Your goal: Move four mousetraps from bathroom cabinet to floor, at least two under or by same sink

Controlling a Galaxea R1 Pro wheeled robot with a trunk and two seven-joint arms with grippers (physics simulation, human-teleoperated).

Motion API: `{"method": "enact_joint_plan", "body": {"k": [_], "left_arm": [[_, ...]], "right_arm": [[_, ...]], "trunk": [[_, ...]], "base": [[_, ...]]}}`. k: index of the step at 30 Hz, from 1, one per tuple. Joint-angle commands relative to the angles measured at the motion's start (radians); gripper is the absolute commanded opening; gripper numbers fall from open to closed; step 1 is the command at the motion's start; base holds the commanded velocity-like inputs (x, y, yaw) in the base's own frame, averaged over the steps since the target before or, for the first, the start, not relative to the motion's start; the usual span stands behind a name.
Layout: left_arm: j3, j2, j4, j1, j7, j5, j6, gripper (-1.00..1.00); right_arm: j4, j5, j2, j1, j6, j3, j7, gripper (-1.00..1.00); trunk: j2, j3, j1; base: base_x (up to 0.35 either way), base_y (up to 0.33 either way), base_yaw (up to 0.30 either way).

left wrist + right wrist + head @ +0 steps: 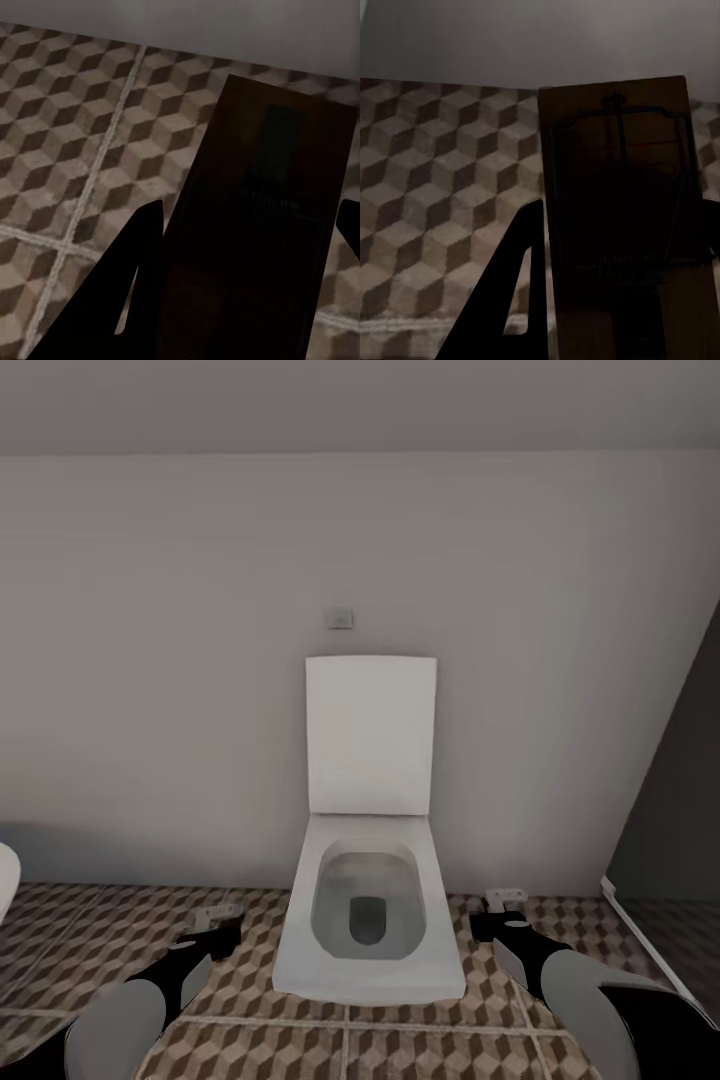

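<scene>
From the head camera we are facing a white square-edged toilet (368,900) with its flat lid raised against a plain pale wall (150,660), which carries a small grey plate (341,619) above the lid. The bathroom floor of brown, beige and cream cube-patterned tiles (100,930) is spreading out to either side. Our left gripper (222,926) is reaching forward beside the toilet's left flank, carrying a small whitish-topped flat mousetrap (217,911) at its tips. Our right gripper (497,916) is reaching forward on the toilet's other side, likewise carrying a small pale second mousetrap (503,900). A curved white edge (6,880) is peeking in at the far left, and a dark grey panel (675,800) is standing at the right.

In the left wrist camera, we are seeing the black fingers (120,300) closed on a dark, shadowed wooden slab (262,225) hanging over the tiles (67,150).

In the right wrist camera, the black fingers (510,300) are clamping a tan wooden slab with a thin wire frame (622,187), held above the tiles (435,187) near the wall's foot.
</scene>
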State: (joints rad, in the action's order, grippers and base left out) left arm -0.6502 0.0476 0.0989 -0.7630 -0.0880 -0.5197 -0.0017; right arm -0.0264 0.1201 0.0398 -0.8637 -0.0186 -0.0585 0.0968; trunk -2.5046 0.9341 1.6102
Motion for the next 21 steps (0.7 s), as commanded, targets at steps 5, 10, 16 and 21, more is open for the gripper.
{"method": "enact_joint_plan", "body": {"k": [5, 10, 16, 21], "left_arm": [[-0.006, 0.0, -0.001, -0.001, -0.004, -0.011, -0.003, -1.0], [-0.006, 0.0, -0.001, -0.001, -0.004, -0.012, -0.004, -1.0], [-0.007, 0.001, -0.001, -0.001, -0.004, -0.012, -0.004, -1.0], [-0.007, 0.003, -0.001, -0.001, -0.004, -0.013, -0.004, -1.0]], "right_arm": [[-0.003, 0.009, 0.0, -0.001, -0.003, -0.006, 0.001, -1.0], [-0.003, 0.009, -0.001, -0.001, -0.003, -0.006, 0.001, -1.0], [-0.003, 0.009, -0.001, -0.001, -0.003, -0.006, 0.002, -1.0], [-0.003, 0.009, -0.001, -0.001, -0.003, -0.006, 0.003, -1.0]], "trunk": [[-0.002, 0.02, 0.002], [-0.003, 0.04, 0.004], [-0.004, 0.063, 0.007], [-0.005, 0.082, 0.009]], "base": [[0.0, 0.0, 0.0], [0.0, 0.0, 0.0], [0.0, 0.0, 0.0], [0.0, 0.0, 0.0]]}}
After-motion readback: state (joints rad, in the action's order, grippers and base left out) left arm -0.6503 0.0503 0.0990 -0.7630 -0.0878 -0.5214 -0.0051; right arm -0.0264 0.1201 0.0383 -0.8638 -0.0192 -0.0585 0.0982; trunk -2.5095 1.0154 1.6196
